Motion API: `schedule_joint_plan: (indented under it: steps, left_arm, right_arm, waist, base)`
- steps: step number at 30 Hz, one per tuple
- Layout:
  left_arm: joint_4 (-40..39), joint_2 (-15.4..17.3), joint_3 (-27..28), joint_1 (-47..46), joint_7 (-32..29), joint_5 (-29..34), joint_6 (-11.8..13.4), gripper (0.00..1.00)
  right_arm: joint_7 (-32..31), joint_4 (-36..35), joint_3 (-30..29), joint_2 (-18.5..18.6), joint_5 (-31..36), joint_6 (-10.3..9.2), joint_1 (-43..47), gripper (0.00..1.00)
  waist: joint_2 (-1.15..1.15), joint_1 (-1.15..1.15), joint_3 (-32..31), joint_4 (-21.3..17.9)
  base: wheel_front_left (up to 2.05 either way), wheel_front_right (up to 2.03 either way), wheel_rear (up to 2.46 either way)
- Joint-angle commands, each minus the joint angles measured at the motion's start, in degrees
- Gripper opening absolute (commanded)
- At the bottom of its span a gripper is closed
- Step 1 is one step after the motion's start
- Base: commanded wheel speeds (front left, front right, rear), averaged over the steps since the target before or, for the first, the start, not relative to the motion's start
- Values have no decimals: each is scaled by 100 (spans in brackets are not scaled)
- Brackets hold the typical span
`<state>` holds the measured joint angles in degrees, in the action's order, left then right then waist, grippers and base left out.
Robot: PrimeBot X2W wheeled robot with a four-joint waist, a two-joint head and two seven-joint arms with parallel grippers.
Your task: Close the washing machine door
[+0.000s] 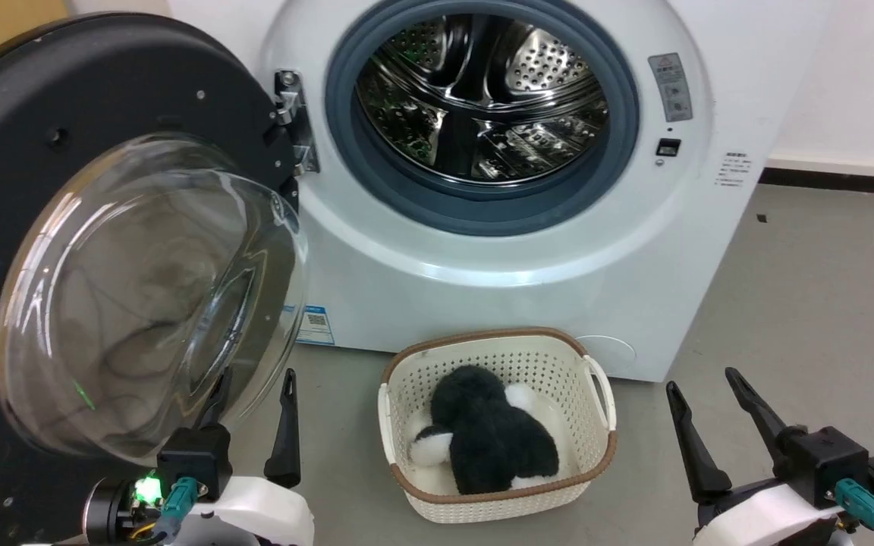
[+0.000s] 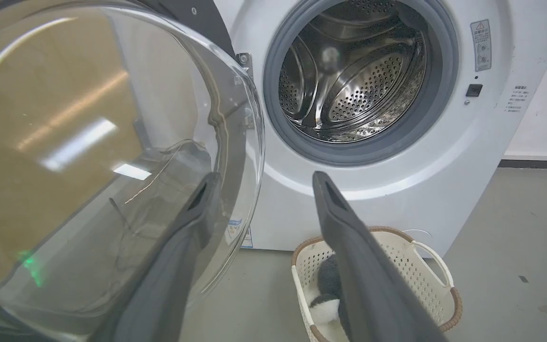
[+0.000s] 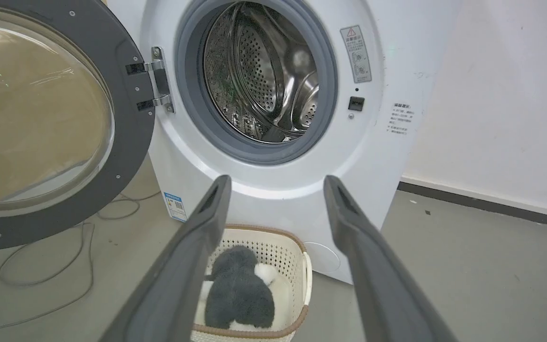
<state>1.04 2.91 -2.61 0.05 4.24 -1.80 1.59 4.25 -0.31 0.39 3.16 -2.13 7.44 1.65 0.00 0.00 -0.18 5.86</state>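
The white washing machine (image 1: 528, 288) stands ahead with its steel drum (image 1: 482, 91) exposed inside the blue-grey gasket. Its black-rimmed door (image 1: 103, 91) with the bulging glass bowl (image 1: 149, 296) is swung wide open to the left on a metal hinge (image 1: 291, 114). My left gripper (image 1: 255, 387) is open at the lower left, its left finger in front of the lower edge of the glass bowl. In the left wrist view the door (image 2: 102, 142) is close on the left, with the left gripper (image 2: 264, 180) open. My right gripper (image 1: 699, 383) is open at the lower right, holding nothing, and apart from the machine (image 3: 273, 156) and door (image 3: 131, 118).
A cream laundry basket (image 1: 596, 394) with a brown rim sits on the grey floor before the machine, holding a black and white plush toy (image 1: 490, 440). A grey cable (image 3: 41, 275) lies looped on the floor under the door. A white wall (image 1: 854, 76) rises at the right.
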Motion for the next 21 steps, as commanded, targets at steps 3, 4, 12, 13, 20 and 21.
schedule_joint_plan:
  steps: [3, 4, 12, 13, 20, 21]
  left_arm:
    - [15, -1, -26, 104, 92, -50, 40, 100]
    - [17, -1, -33, 108, 104, -53, 43, 100]
    - [24, -1, -77, 144, 200, -75, 69, 100]
    - [27, -1, -82, 149, 212, -78, 73, 100]
    - [48, -1, -122, 175, 296, -112, 102, 100]
    - [49, -1, -129, 180, 308, -117, 107, 100]
  right_arm:
    - [95, 5, 15, -10, -88, 2, 95, 100]
    - [107, 8, 18, -10, -90, 2, 101, 100]
    - [203, 27, 57, -10, -121, 2, 134, 100]
    - [214, 30, 66, -11, -128, 2, 138, 100]
    - [298, 51, 101, -12, -159, 2, 179, 100]
    - [310, 50, 103, -12, -165, 2, 185, 100]
  waist:
    - [0, 0, -15, 110]
    - [0, 0, -18, 140]
    - [0, 0, -33, 370]
    - [0, 0, -36, 398]
    - [0, 0, -67, 608]
    - [0, 0, -70, 637]
  base:
    - [0, 0, 0]
    - [0, 0, 0]
    - [0, 0, 0]
    - [0, 0, 0]
    - [0, 0, 0]
    - [0, 0, 0]
